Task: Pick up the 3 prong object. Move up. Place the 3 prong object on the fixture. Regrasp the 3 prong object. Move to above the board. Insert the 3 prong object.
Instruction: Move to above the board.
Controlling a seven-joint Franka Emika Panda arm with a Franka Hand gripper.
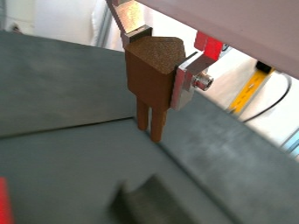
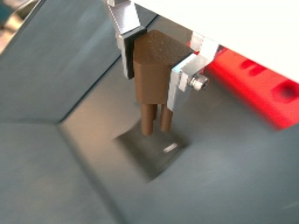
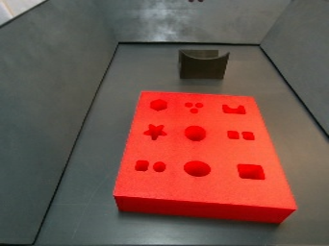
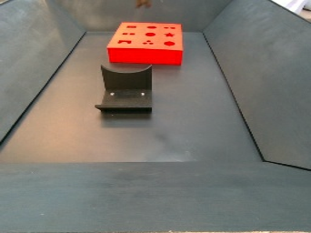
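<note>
Wrist views are both showing the gripper closed onto the 3 prong object, a matte brown, wood-like piece with a peaked top and thin prongs pointing down. Flat silver fingers with dark pads are pressing its two sides, and a bolt head is showing on one plate. The piece is hanging upright in the air, its prongs clear of the smooth dark grey floor. In a wrist view the fixture is lying directly beneath the prongs, and a corner of the board is showing off to the side.

Side views are not showing the gripper. The board is a bright red, flat rectangular slab cut with star, round, square and small dot recesses. The fixture is a squat dark grey block with a curved notch in its top, standing just beyond the board's far edge, apart from it. In a side view its flat base plate is extending forward. Sloping grey walls are enclosing the floor, with open room around both pieces.
</note>
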